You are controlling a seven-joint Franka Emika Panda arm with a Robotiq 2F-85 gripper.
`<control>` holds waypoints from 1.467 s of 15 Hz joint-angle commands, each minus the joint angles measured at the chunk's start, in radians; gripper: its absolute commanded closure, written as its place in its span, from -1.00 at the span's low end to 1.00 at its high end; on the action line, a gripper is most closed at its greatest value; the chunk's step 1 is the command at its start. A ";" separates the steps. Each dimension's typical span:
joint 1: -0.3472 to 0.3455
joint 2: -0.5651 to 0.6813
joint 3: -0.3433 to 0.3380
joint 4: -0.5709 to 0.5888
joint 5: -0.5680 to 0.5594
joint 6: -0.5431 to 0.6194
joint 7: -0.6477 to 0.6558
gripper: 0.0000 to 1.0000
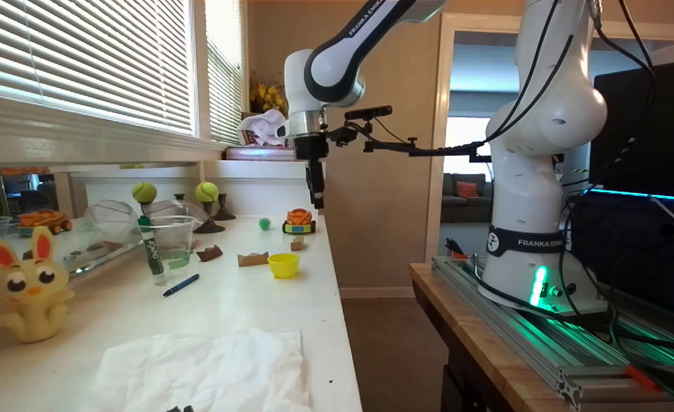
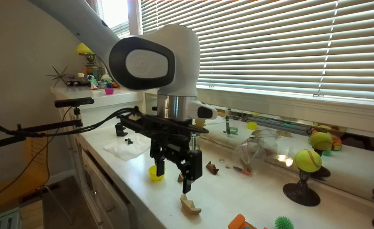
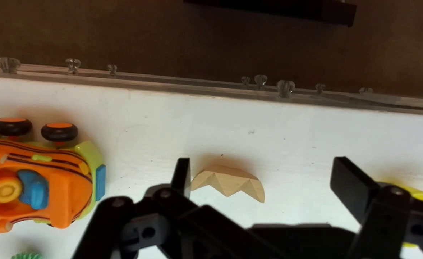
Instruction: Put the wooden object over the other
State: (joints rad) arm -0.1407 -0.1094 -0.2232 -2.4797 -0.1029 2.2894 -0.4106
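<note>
The wooden object, a light crown-shaped piece with zigzag notches, lies on the white counter in both exterior views [image 1: 296, 244] [image 2: 190, 206]. In the wrist view the wooden object [image 3: 229, 181] shows between the fingers, nearer the left one. The other, a flat tan-brown wooden block [image 1: 252, 260], lies beside the yellow cup [image 1: 283, 265]. In an exterior view a finger partly hides this block [image 2: 180, 177]; it is out of the wrist view. My gripper [image 1: 317, 203] is open and empty, pointing down, above the counter; it also shows open in the wrist view [image 3: 267, 180].
An orange toy car [image 1: 299, 222] and a green spiky ball [image 1: 264, 224] lie near the wooden object. A darker brown wooden piece [image 1: 209, 253], a clear cup [image 1: 170, 240] with a marker, and a pen [image 1: 181, 285] lie toward the window. The counter's front edge [image 3: 197, 94] runs close by.
</note>
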 commanded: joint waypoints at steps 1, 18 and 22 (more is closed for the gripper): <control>-0.013 0.016 0.010 0.002 -0.035 0.044 0.004 -1.00; -0.012 0.134 0.023 0.010 0.010 0.098 0.096 -1.00; -0.010 0.137 0.035 0.000 0.019 0.135 0.151 -1.00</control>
State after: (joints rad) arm -0.1430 0.0197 -0.2051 -2.4789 -0.1036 2.3885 -0.2973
